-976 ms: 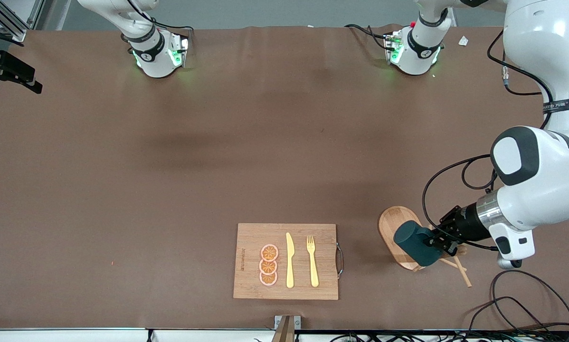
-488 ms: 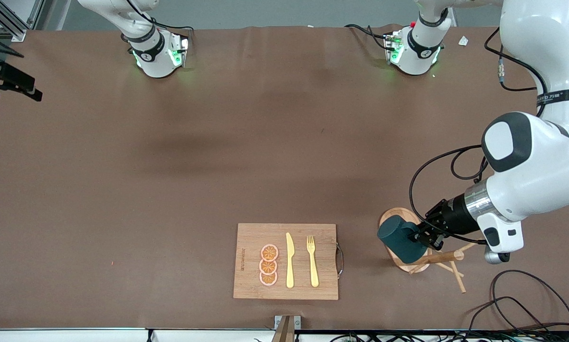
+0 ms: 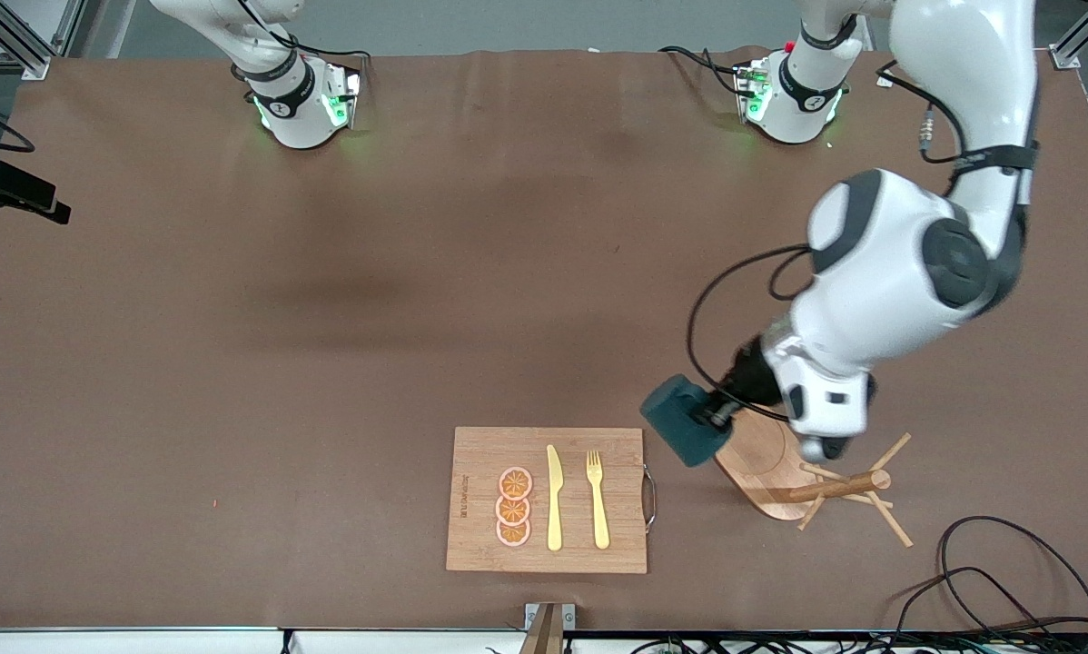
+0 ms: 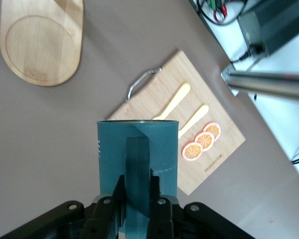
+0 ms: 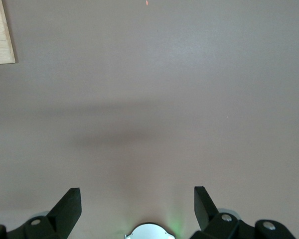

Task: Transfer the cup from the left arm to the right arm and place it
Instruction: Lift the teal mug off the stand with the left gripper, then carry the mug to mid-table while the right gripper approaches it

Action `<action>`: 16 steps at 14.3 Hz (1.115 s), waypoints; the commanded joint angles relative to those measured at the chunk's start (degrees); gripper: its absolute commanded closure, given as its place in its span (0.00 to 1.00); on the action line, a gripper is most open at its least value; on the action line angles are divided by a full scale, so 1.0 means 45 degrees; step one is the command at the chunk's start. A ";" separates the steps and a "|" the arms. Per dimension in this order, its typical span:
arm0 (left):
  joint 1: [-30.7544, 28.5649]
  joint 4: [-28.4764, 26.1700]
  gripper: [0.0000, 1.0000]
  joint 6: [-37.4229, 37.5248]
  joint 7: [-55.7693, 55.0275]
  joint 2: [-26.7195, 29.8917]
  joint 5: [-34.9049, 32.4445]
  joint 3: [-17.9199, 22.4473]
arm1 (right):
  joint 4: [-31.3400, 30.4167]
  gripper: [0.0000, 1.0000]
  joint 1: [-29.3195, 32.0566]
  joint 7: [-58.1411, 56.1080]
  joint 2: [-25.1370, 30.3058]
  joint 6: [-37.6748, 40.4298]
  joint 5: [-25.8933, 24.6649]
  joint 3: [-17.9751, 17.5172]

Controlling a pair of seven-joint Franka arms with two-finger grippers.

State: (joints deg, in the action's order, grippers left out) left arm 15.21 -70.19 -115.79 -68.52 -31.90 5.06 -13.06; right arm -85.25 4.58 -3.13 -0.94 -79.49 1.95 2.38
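Observation:
The cup (image 3: pixel 685 434), a dark teal mug, hangs on its side in the air over the bare table between the cutting board and the peg rack's base. My left gripper (image 3: pixel 722 414) is shut on the cup's side handle. In the left wrist view the cup (image 4: pixel 138 144) points away from the camera, and the left gripper (image 4: pixel 138 188) pinches the handle (image 4: pixel 138 164) between both fingers. The cup's inside is hidden. My right gripper (image 5: pixel 137 190) is open and empty, hanging over bare table near the right arm's base.
A wooden peg rack (image 3: pixel 842 486) with an oval base (image 3: pixel 762 463) stands toward the left arm's end. The cutting board (image 3: pixel 548 500) carries a yellow knife (image 3: pixel 554 498), a fork (image 3: pixel 598 500) and three orange slices (image 3: pixel 513 507). Cables (image 3: pixel 989 563) lie near the front edge.
The left gripper has carried the cup off the peg rack, up and toward the cutting board. The rack now stands bare. The right gripper has stayed open.

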 commanded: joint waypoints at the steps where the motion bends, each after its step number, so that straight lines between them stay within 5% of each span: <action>1: 0.1302 -0.0008 0.91 -0.0595 -0.0863 -0.0156 -0.1547 0.0226 | 0.0136 0.00 0.0134 -0.0085 -0.0686 -0.0226 -0.0217 -0.0118; 4: 0.2845 -0.0027 0.91 -0.1045 -0.1684 -0.0665 -0.4102 0.0265 | 0.0137 0.00 0.0250 -0.0105 -0.1858 -0.0363 -0.0218 -0.0118; 10: 0.5812 -0.0008 0.92 -0.2042 -0.3326 -0.2244 -0.9746 0.0809 | 0.0059 0.00 0.0212 -0.0066 -0.1861 -0.0832 -0.0101 -0.0118; 16: 1.0597 0.0032 0.92 -0.2413 -0.5762 -0.3808 -1.3208 0.4694 | 0.0059 0.00 0.0153 0.0032 -0.1861 -0.0832 -0.0081 -0.0138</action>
State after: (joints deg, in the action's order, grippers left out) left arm 57.13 -71.20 -126.02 -90.53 -46.55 -49.82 2.78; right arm -84.59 4.81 -3.12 -10.18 -83.53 1.79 2.37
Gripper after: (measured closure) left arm 0.789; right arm 0.000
